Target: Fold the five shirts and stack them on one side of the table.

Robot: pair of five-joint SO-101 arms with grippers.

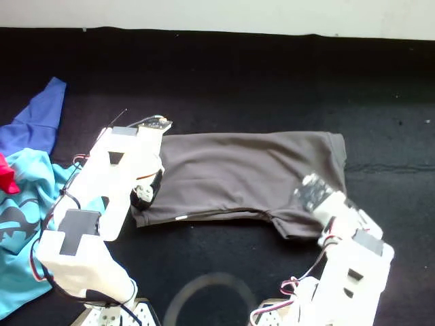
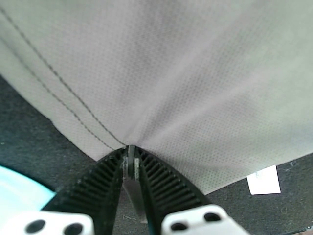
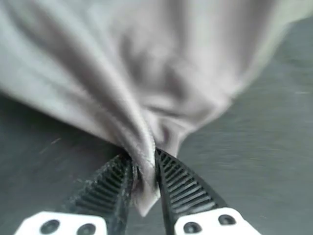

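Note:
A grey shirt [image 1: 245, 173] lies spread across the middle of the black table, folded lengthwise. My left gripper [image 1: 151, 191] is at its left hem, and in the left wrist view the left gripper [image 2: 131, 164] is shut on the stitched edge of the grey shirt [image 2: 186, 88]. My right gripper [image 1: 304, 204] is at the shirt's lower right corner near the sleeve. In the right wrist view the right gripper [image 3: 145, 169] is shut on a bunched fold of the grey shirt [image 3: 146, 73].
A heap of other shirts sits at the left edge: a light blue one [image 1: 20, 210], a dark blue one [image 1: 37, 122] and a bit of red [image 1: 5, 173]. A white label [image 2: 264, 180] shows at the grey hem. Bare black table [image 1: 272, 75] lies behind.

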